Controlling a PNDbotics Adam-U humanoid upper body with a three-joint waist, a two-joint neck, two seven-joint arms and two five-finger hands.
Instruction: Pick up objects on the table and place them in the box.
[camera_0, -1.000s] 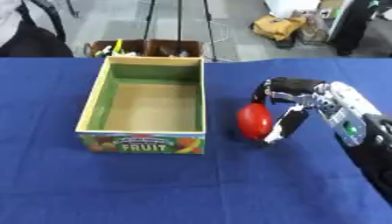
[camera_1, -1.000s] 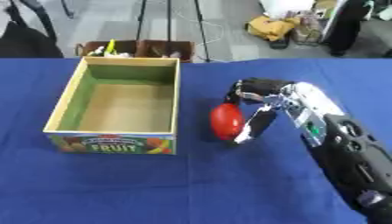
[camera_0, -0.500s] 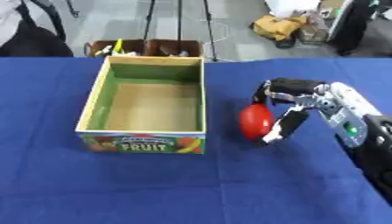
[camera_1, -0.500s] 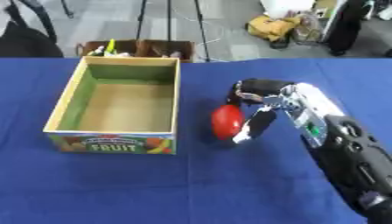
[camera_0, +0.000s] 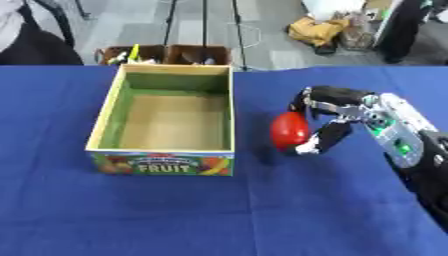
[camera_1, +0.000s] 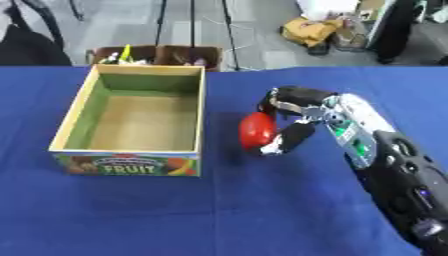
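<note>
A red round fruit (camera_0: 288, 131) is held just right of the open cardboard fruit box (camera_0: 110, 110), a little above the blue table. My right hand (camera_0: 338, 108) is shut on it, fingers curled over its top and the thumb under its right side. The box's inside shows bare brown cardboard with green walls, and "FRUIT" is printed on its front (camera_0: 160, 165). My left hand shows in neither view.
The blue tablecloth (camera_0: 219, 210) covers the whole table. Beyond the far edge stand two small brown crates (camera_0: 166, 54) with items in them, and bags (camera_0: 319, 31) lie on the floor.
The right hand with the red fruit has lifted slightly and edged toward the box; otherwise the scene is the same.
</note>
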